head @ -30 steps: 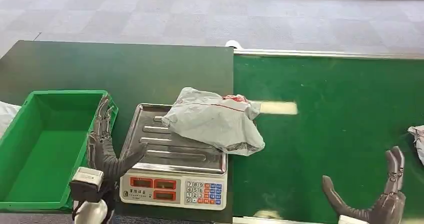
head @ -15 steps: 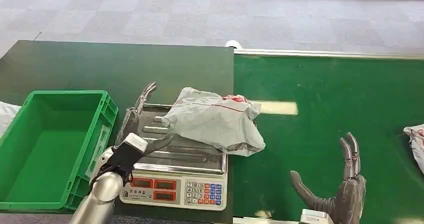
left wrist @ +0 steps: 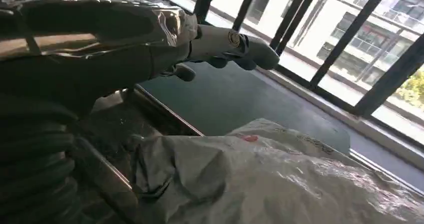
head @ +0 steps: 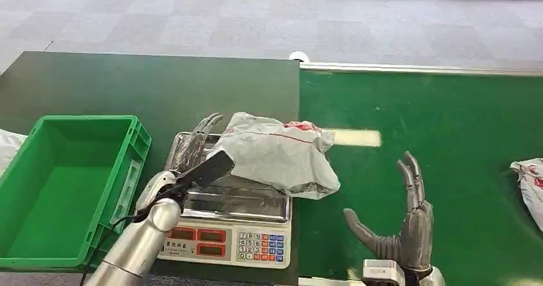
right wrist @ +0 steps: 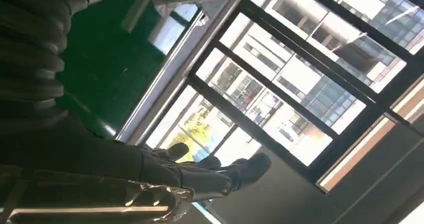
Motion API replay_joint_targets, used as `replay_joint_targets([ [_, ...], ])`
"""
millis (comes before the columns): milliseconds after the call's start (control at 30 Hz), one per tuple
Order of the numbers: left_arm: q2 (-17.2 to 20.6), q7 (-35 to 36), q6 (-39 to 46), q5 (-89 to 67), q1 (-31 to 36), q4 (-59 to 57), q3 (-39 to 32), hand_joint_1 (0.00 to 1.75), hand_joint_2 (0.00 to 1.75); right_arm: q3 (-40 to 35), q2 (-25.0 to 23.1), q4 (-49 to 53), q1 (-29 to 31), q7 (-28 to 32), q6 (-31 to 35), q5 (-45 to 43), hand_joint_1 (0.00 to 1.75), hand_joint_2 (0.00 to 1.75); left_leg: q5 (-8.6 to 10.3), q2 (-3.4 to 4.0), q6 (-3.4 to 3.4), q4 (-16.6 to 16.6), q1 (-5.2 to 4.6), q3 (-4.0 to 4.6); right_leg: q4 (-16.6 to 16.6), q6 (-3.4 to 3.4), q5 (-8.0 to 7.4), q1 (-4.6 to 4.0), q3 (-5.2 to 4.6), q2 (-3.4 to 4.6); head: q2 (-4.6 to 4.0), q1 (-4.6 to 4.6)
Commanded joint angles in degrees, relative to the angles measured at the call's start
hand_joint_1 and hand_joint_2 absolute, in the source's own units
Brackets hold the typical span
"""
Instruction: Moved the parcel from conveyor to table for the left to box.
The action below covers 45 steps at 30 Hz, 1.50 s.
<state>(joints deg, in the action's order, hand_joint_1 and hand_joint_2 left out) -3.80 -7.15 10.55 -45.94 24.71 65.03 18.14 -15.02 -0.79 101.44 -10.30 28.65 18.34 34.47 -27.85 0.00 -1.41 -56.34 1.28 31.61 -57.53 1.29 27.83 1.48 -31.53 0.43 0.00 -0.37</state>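
Observation:
A crumpled grey parcel [head: 276,153] with red print lies across the steel pan of a scale [head: 250,203], overhanging toward the green conveyor [head: 435,119]. My left hand [head: 198,155] is open at the parcel's left edge, fingers spread over the pan and thumb close under the bag. The left wrist view shows the parcel [left wrist: 280,184] just beyond the outstretched fingers [left wrist: 225,43], with nothing gripped. My right hand [head: 400,225] stands open and upright above the conveyor, to the right of the parcel and apart from it. A green box [head: 38,228] stands at the left on the dark table [head: 128,87].
Another parcel [head: 528,183] lies on the conveyor at the right edge. The scale's display and keypad [head: 221,241] face the front. Something white [head: 8,146] shows left of the box. Grey floor lies beyond the table.
My left hand swung from beside the green box across the scale pan to the parcel's left edge. My right hand moved left along the conveyor. The far-right parcel drifted slightly left.

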Motion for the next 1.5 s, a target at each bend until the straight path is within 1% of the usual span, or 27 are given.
replay_joint_targets([
  [33,-1.66,0.83,1.87,-2.62,7.37,-15.99,1.95,0.0,1.75,-1.79,1.27,-7.48,4.63,0.29,-0.92,-0.47,0.0,1.75,0.05,-0.05,0.08,0.04,0.03,-0.03,0.08,-0.09,-0.05,-0.05,0.08,-0.09,0.0,0.02],
  [167,-2.44,3.01,7.83,-9.39,8.99,-20.53,4.59,0.0,1.75,-1.58,0.11,-7.8,6.55,-0.09,-2.83,-0.42,0.0,1.75,0.04,-0.06,0.05,0.03,0.02,-0.02,0.05,-0.07,-0.03,-0.04,0.06,-0.08,0.0,0.04],
  [200,-2.64,3.13,7.99,-9.53,8.94,-20.61,4.66,0.0,1.75,-1.61,0.03,-7.81,6.79,-0.26,-2.99,-0.36,0.0,1.75,0.16,-0.08,0.14,0.13,0.02,0.02,0.17,-0.18,-0.15,-0.07,0.04,-0.15,0.0,0.04],
  [333,-2.64,3.13,7.99,-9.53,8.94,-20.61,4.66,0.0,1.75,-1.61,0.03,-7.81,6.79,-0.26,-2.99,-0.36,0.0,1.75,0.07,-0.01,0.07,0.03,0.02,0.02,0.06,-0.1,-0.07,-0.05,0.01,-0.06,0.0,0.06],
  [433,-3.25,5.47,12.5,-16.43,8.86,-22.44,6.91,0.0,1.75,-1.08,-0.44,-8.06,7.08,-0.82,-3.38,0.3,0.0,1.75,0.08,-0.04,0.09,0.07,0.02,-0.01,0.09,-0.11,-0.08,-0.05,0.05,-0.08,0.0,0.04],
  [500,-4.25,5.58,13.48,-18.05,7.83,-22.99,7.54,0.0,1.75,-0.92,-0.33,-8.27,7.07,-0.86,-3.29,0.38,0.0,1.75,0.04,-0.03,0.07,0.04,0.0,-0.03,0.06,-0.07,-0.03,-0.02,0.08,-0.06,0.0,0.04],
  [533,-4.31,5.45,13.57,-18.12,7.61,-23.0,7.61,0.09,1.75,-0.87,-0.26,-8.29,7.01,-0.86,-3.26,0.37,0.0,1.75,0.05,-0.02,0.08,0.06,0.0,-0.04,0.07,-0.09,-0.05,-0.03,0.09,-0.04,0.0,0.04],
  [567,-4.45,5.23,13.69,-18.11,7.27,-22.96,7.61,1.38,1.75,-0.78,-0.14,-8.29,6.83,-0.85,-3.18,0.34,0.0,1.75,0.04,-0.04,0.07,0.05,0.0,-0.05,0.07,-0.06,-0.03,-0.02,0.11,-0.06,0.0,0.02],
  [600,-4.6,4.69,13.64,-17.84,6.85,-22.71,7.23,1.59,1.75,-0.73,-0.02,-8.17,6.6,-0.84,-3.02,0.35,0.0,1.75,0.08,-0.02,0.11,0.1,0.0,-0.05,0.12,-0.1,-0.08,-0.03,0.1,-0.05,0.0,0.04],
  [633,-4.69,4.13,13.7,-18.04,6.54,-22.27,6.92,1.66,1.75,-0.73,0.12,-8.09,6.45,-0.84,-2.72,0.32,0.0,1.75,0.05,-0.03,0.08,0.07,0.0,-0.06,0.09,-0.08,-0.05,-0.02,0.12,-0.06,0.0,0.04],
  [700,-5.0,2.69,13.6,-17.24,6.17,-21.43,5.81,1.71,1.75,-0.72,0.27,-7.96,6.4,-1.03,-2.34,0.33,0.0,1.75,0.15,0.01,0.16,0.19,-0.02,-0.05,0.2,-0.17,-0.16,-0.03,0.09,-0.05,0.0,0.04],
  [733,-5.14,2.14,13.82,-16.41,5.96,-20.99,5.19,1.69,1.75,-0.71,0.3,-7.86,6.36,-1.21,-2.35,0.31,0.0,1.75,0.05,-0.01,0.08,0.07,0.0,-0.04,0.07,-0.09,-0.05,-0.02,0.09,-0.03,0.0,0.04],
  [800,-5.15,1.07,14.19,-15.6,5.51,-20.07,4.57,1.73,1.75,-0.66,0.24,-7.56,6.12,-1.55,-2.23,0.35,0.0,1.75,0.06,-0.01,0.09,0.07,0.0,0.0,0.08,-0.12,-0.07,-0.03,0.04,-0.04,0.0,0.04],
  [833,-5.08,0.83,14.38,-15.46,5.34,-19.8,4.43,1.71,1.75,-0.69,0.24,-7.53,6.0,-1.61,-2.14,0.39,0.0,1.75,0.05,-0.01,0.08,0.05,0.01,0.0,0.07,-0.11,-0.06,-0.03,0.05,-0.04,0.0,0.02],
  [867,-5.02,0.74,14.47,-15.47,5.3,-19.68,4.39,1.75,1.75,-0.7,0.24,-7.53,5.97,-1.62,-2.08,0.4,0.0,1.75,0.03,0.0,0.06,0.04,0.0,-0.02,0.05,-0.07,-0.03,-0.02,0.06,-0.01,0.0,0.04],
  [1067,-5.0,0.61,14.57,-15.44,5.22,-19.58,4.3,1.73,1.75,-0.7,0.26,-7.66,6.01,-1.64,-1.99,0.4,0.0,1.75,0.01,0.01,0.07,0.03,-0.01,-0.03,0.05,-0.07,-0.03,-0.01,0.06,-0.01,0.0,0.04],
  [1167,-5.04,0.38,14.33,-15.05,5.11,-19.41,3.98,1.75,1.75,-0.69,0.28,-7.61,5.9,-1.76,-1.8,0.4,0.0,1.75,0.03,0.02,0.06,0.05,0.0,-0.03,0.06,-0.08,-0.04,-0.02,0.06,-0.01,0.0,0.04],
  [1200,-5.04,0.38,14.33,-15.05,5.11,-19.41,3.98,1.75,1.75,-0.69,0.28,-7.61,5.9,-1.76,-1.8,0.4,0.0,1.75,0.12,0.04,0.14,0.18,0.0,-0.04,0.19,-0.18,-0.14,-0.05,0.06,-0.02,0.0,0.04],
  [1300,-4.97,0.33,14.35,-15.03,5.1,-19.33,3.91,1.75,1.75,-0.69,0.29,-7.55,5.82,-1.79,-1.76,0.4,0.0,1.75,0.05,0.02,0.09,0.08,0.0,-0.03,0.09,-0.11,-0.06,-0.03,0.05,-0.02,0.0,0.02],
  [1367,-4.85,0.34,14.33,-15.03,5.04,-19.39,3.89,1.71,1.75,-0.71,0.27,-7.52,5.75,-1.78,-1.75,0.4,0.0,1.75,0.01,0.02,0.06,0.03,0.0,-0.02,0.04,-0.07,-0.03,-0.02,0.04,0.0,0.0,0.02],
  [1400,-4.73,0.3,14.43,-15.15,4.95,-19.33,3.94,1.75,1.75,-0.58,0.08,-6.91,5.25,-2.03,-1.75,0.52,0.0,1.75,0.04,0.04,0.09,0.07,0.0,-0.02,0.08,-0.11,-0.06,-0.02,0.03,-0.01,0.0,0.04],
  [1500,-4.59,-1.08,15.53,-13.58,3.88,-17.01,3.23,1.75,1.75,-0.35,-0.14,-6.24,4.62,-2.34,-1.83,1.07,0.0,1.75,0.05,0.03,0.1,0.09,0.0,-0.03,0.11,-0.12,-0.07,-0.03,0.05,-0.01,0.0,0.04],
])
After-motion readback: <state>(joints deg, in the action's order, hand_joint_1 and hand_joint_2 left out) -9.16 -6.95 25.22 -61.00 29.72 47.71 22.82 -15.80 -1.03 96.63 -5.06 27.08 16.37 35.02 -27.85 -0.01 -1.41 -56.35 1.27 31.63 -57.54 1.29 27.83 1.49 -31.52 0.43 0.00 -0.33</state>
